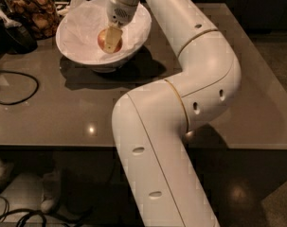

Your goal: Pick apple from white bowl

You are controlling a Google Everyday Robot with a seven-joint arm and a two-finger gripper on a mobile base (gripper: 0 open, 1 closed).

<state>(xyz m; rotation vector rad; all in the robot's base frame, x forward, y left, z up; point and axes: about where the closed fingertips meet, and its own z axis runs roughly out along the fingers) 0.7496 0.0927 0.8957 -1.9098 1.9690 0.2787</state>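
The apple [103, 39], yellow-orange with a red blush, is inside the white bowl [76, 51] at the back left of the table, on crinkled white paper. My gripper [110, 43] reaches down into the bowl from above and is shut on the apple, with one pale finger [113, 39] lying across the apple's right side. The other finger is hidden behind the apple. The apple sits a little above the bowl's bottom. My white arm runs from the bowl across the middle of the view.
A glass jar of brown snacks [31, 11] stands left of the bowl at the table's back. A black object [10, 36] and a black cable loop [20, 86] lie at the left. The grey table [62, 112] ends at the front edge, with the floor below.
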